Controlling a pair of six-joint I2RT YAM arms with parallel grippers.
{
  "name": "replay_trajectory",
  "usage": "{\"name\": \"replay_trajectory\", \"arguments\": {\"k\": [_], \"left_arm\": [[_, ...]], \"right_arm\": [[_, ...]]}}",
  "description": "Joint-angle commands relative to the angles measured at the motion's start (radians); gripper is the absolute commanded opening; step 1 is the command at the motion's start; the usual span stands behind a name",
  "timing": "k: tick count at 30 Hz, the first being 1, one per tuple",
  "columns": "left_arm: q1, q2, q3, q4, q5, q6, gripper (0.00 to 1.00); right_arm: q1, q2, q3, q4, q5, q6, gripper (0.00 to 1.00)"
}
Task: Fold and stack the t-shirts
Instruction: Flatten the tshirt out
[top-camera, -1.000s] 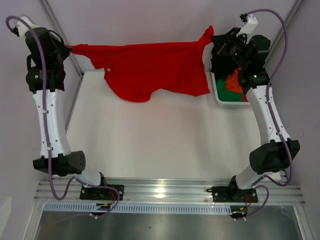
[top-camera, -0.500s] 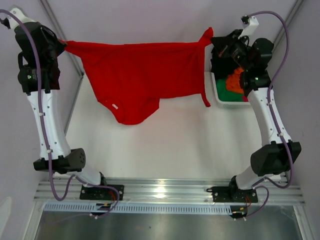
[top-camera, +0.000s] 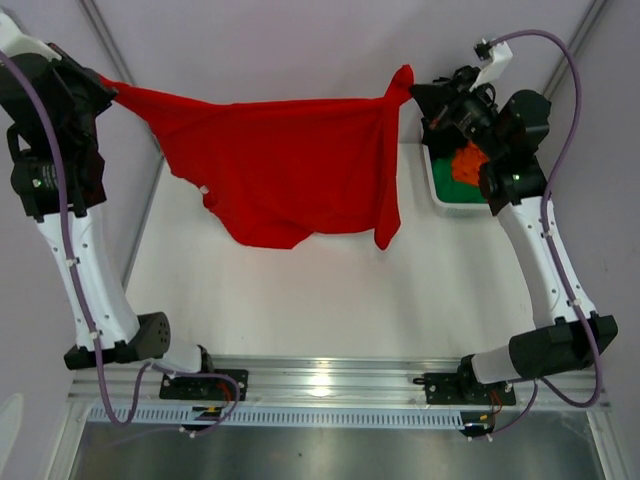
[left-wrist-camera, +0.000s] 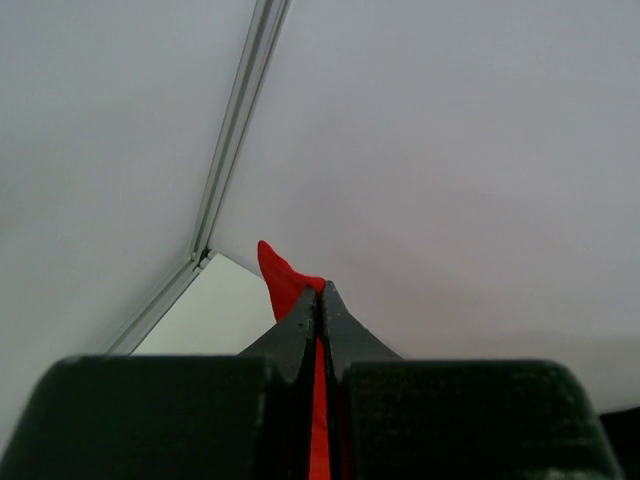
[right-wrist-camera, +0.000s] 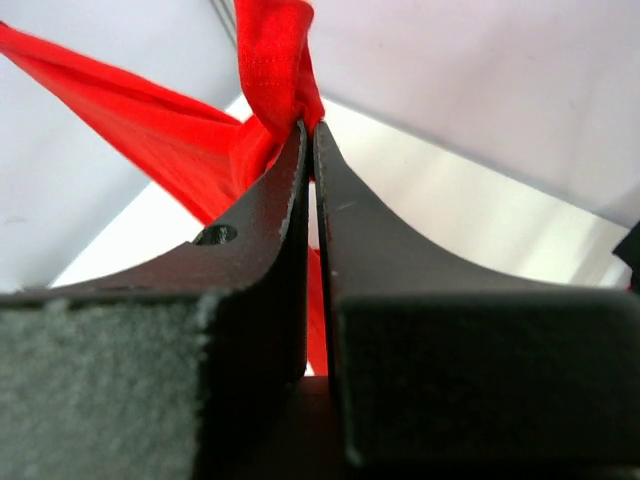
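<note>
Red t-shirt (top-camera: 290, 165) hanging taut between left end effector (top-camera: 107, 88), right end effector (top-camera: 411, 93), corners pinched

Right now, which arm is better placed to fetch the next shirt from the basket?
Right, probably: the right gripper, shut on the red t-shirt, hangs beside the white basket; the left gripper is across the table.

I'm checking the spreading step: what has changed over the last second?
The left gripper swung up and outward, the right gripper edged slightly inward, and the red t-shirt rose and spread wider, one sleeve now dangling. Both grippers stayed shut on it; the white basket did not move.
</note>
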Motion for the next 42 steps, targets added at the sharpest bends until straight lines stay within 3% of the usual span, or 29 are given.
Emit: {"name": "replay_trajectory", "arguments": {"k": [1,4,5,6,8,11,16,21,24,25,28,31,37,42], "left_arm": [[0.021,-0.065,0.026,-0.024,0.044,0.038,0.01],[0.009,-0.114,-0.161,-0.052,0.121,0.038,0.01],[-0.015,-0.165,-0.223,-0.016,0.168,0.041,0.01],[-0.037,-0.186,-0.417,0.008,0.185,0.046,0.01],[-0.115,-0.213,-0.520,0.035,0.217,0.046,0.01],[-0.234,-0.201,-0.783,0.080,0.224,0.018,0.00],[-0.295,-0.098,-1.058,0.218,0.264,-0.102,0.01],[-0.296,-0.017,-1.121,0.267,0.237,-0.116,0.00],[-0.296,0.023,-1.120,0.272,0.237,-0.108,0.01],[-0.296,0.030,-1.123,0.273,0.236,-0.109,0.00],[-0.296,0.028,-1.128,0.287,0.238,-0.108,0.01],[-0.296,0.028,-1.123,0.287,0.236,-0.100,0.01],[-0.296,0.019,-1.106,0.290,0.238,-0.096,0.01],[-0.296,0.008,-1.099,0.279,0.236,-0.095,0.01]], "right_arm": [[0.019,-0.051,-0.070,-0.068,0.030,-0.061,0.00],[0.059,-0.077,-0.217,-0.125,0.009,-0.112,0.00],[0.076,-0.077,-0.254,-0.133,-0.013,-0.124,0.00],[0.095,-0.076,-0.297,-0.132,-0.014,-0.131,0.00],[0.173,-0.051,-0.426,-0.112,0.038,-0.161,0.00],[0.265,0.005,-0.536,-0.106,0.130,-0.178,0.00],[0.297,0.139,-0.695,-0.011,0.170,-0.128,0.00],[0.305,0.210,-0.701,-0.113,0.173,-0.125,0.00],[0.308,0.197,-0.676,-0.196,0.132,-0.140,0.35],[0.306,0.170,-0.654,-0.216,0.121,-0.140,0.61],[0.311,0.109,-0.603,-0.300,0.130,-0.151,0.85],[0.314,0.095,-0.552,-0.392,0.180,-0.132,0.91],[0.390,0.160,-0.451,-0.480,0.300,-0.141,0.92],[0.435,0.277,-0.342,-0.598,0.400,-0.158,0.84]]}}
